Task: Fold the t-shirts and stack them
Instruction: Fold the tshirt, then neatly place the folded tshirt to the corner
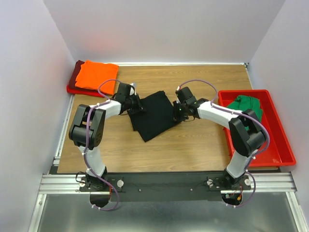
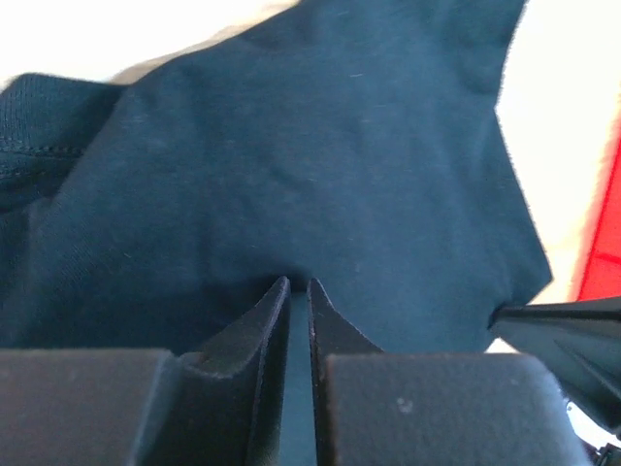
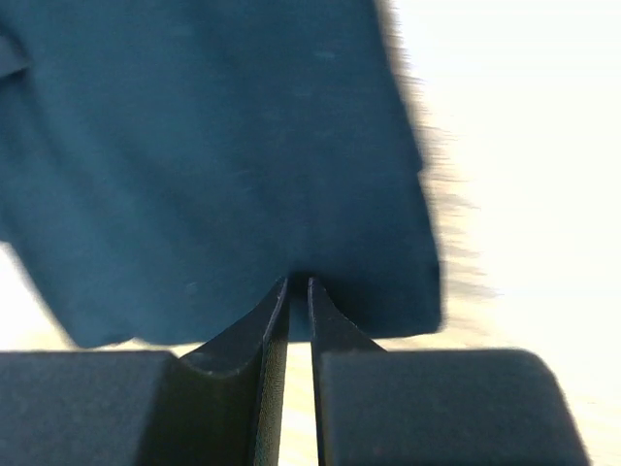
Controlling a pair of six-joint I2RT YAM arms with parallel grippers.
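The soft black cloth t-shirt (image 1: 153,116) lay slanted, long axis near-left to far-right; the left gripper (image 1: 136,108) and right gripper (image 1: 178,114) each pinched an edge.

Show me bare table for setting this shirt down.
Bare table: the near strip between black shirt and arm bases; the far strip right of the orange shirt. Crowded: the middle, where left claw and right claw pinch the shirt; bin at right.

The right gripper (image 3: 299,283) has its two dark fingers pressed nearly together, with only a thin slit between them, and their tips pinch the right edge of the black t-shirt (image 3: 213,146). The blurred cloth spreads ahead of the jaws and off to their left. Pale table (image 3: 524,194) shows to their right.
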